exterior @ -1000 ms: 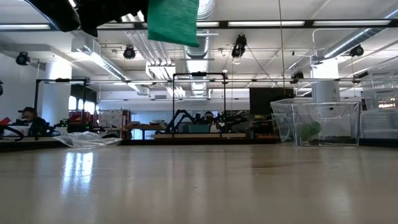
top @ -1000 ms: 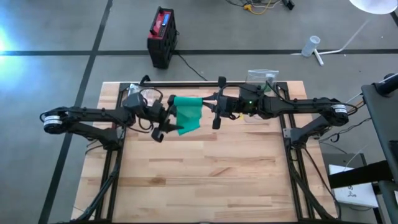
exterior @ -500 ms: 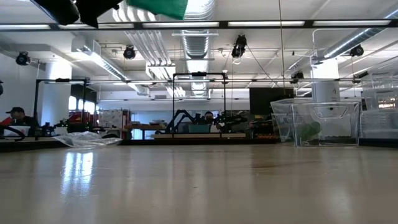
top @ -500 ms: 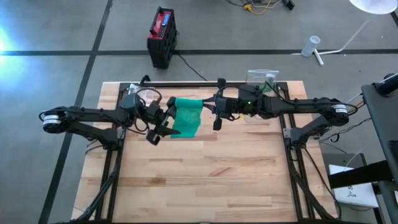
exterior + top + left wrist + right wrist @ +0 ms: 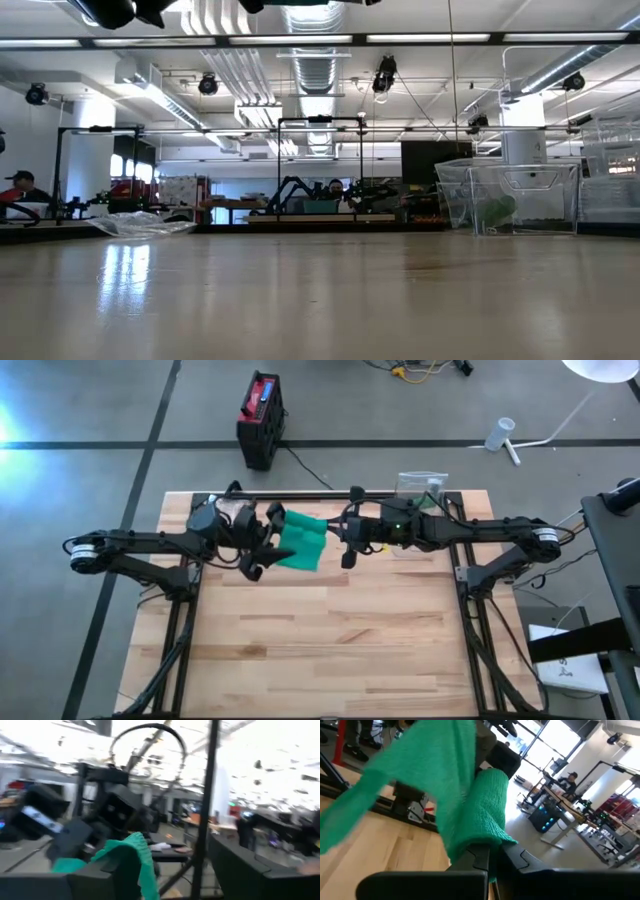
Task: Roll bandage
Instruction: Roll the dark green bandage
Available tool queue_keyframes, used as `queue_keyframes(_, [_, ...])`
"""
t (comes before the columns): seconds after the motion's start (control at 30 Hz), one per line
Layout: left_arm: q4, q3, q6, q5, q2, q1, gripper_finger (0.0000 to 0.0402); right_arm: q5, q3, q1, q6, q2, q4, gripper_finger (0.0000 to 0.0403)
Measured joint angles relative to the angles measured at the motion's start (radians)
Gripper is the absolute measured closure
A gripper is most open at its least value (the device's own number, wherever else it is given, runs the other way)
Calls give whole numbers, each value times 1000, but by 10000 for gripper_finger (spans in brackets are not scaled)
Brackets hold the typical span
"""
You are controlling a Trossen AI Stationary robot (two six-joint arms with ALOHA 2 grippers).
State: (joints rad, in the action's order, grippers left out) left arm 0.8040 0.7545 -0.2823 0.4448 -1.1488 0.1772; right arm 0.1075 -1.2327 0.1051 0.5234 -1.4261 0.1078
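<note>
Surface: pale wooden butcher-block top (image 5: 320, 640) on a dark frame, standing on a grey concrete floor crossed by dark tape lines.
Landmark: clear plastic bin (image 5: 420, 488) at the far edge of the surface; in the low view (image 5: 510, 195) it shows something green inside.
Bandage: green knitted bandage (image 5: 302, 545), held in the air above the far part of the surface, to the left of the bin; partly folded or rolled, one end hanging loose (image 5: 420, 785).
Right gripper: right gripper (image 5: 345, 540) between the bin and the bandage, its fingers pressed together on the bandage's edge (image 5: 487, 850).
Left gripper: left gripper (image 5: 262, 545) on the bandage's far side from the bin, part open, the cloth (image 5: 127, 857) resting against its finger.
Clear bag: crumpled plastic bag (image 5: 145, 224) on the surface, well apart from the bin.
Room: open workshop with ceiling strip lights, desks and racks; a person (image 5: 20, 188) sits at a desk beyond the surface.
Floor item: red-and-black box (image 5: 260, 418) beyond the surface, left of the bin.
Writing: none legible.
</note>
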Motion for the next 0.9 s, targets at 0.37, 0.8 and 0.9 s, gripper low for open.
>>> queue_keyframes(0.37, [43,23,-266,-261,0,0,171,53,8,0,0,0,-13,400])
queue_keyframes(0.8, [42,70,-351,-345,0,15,151,54,13,2,-6,-16,-51,400])
queue_keyframes(0.9, [43,70,-387,-371,0,30,136,54,13,3,0,-16,-55,400])
